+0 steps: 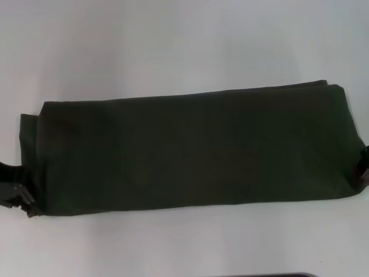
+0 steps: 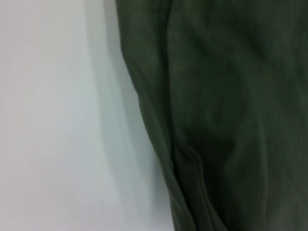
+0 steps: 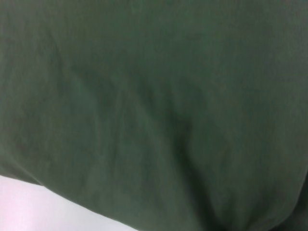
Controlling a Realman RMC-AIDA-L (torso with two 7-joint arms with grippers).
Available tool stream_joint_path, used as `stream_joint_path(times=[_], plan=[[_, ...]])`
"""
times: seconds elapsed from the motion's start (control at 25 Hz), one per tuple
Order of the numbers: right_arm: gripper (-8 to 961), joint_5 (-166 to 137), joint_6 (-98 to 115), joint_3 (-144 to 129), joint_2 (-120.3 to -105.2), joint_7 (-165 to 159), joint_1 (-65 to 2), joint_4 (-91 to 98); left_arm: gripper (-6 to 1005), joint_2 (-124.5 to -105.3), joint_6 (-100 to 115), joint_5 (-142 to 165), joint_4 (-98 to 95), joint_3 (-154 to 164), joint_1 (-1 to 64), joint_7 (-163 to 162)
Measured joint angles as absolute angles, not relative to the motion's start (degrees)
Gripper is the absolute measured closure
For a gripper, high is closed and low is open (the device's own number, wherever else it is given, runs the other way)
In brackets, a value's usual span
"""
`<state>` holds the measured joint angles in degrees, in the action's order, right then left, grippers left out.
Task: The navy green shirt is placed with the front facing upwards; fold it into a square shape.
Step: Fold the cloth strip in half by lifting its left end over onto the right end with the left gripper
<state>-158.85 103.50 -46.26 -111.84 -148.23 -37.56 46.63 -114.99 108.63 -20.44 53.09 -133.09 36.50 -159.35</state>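
The navy green shirt (image 1: 190,150) lies folded into a long, flat band across the white table (image 1: 173,40), plain cloth facing up with no lettering or collar showing. My left gripper (image 1: 20,199) sits at the band's near left corner, touching the cloth edge. My right gripper (image 1: 363,167) sits at the band's right end, near its front corner. In the left wrist view the shirt (image 2: 231,96) shows a layered, creased edge beside bare table. Almost all of the right wrist view is taken up by the shirt (image 3: 154,96).
Bare white table (image 1: 184,242) runs in front of the shirt and behind it. A thin dark strip (image 1: 265,275) shows at the bottom edge of the head view.
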Motion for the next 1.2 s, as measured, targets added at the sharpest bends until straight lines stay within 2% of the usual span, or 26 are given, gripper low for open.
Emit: stream_joint_path(times=[0.24, 0.44, 0.72, 1.0, 1.12, 1.2], plan=[[927, -158.4, 103.1, -45.9, -111.60, -147.9, -37.7, 46.4, 847, -114.48, 108.9, -20.3, 52.7, -133.1, 36.4, -158.9], [717, -158.4, 102.5, -45.9, -111.70, -147.6, -38.0, 46.3, 734, -113.91, 108.2, -20.2, 53.1, -133.1, 36.6, -159.3], [442, -158.5, 102.3, -46.0, -111.98, -147.4, -38.2, 46.2, 732, -113.23, 107.8, -20.0, 53.4, -133.2, 37.0, -159.0], [85, -158.3, 102.2, -43.9, -111.25, -147.4, -39.1, 46.8, 729, -110.27, 106.7, -19.8, 56.5, -141.0, 37.4, -159.0], [85, -158.3, 102.2, -42.6, -110.61, -147.3, -40.0, 46.8, 728, -109.29, 104.0, -21.1, 57.3, -143.1, 37.7, -158.4], [85, -158.3, 102.0, -41.8, -110.17, -147.3, -40.8, 46.8, 728, -109.48, 102.0, -23.0, 58.4, -146.2, 37.7, -156.9]])
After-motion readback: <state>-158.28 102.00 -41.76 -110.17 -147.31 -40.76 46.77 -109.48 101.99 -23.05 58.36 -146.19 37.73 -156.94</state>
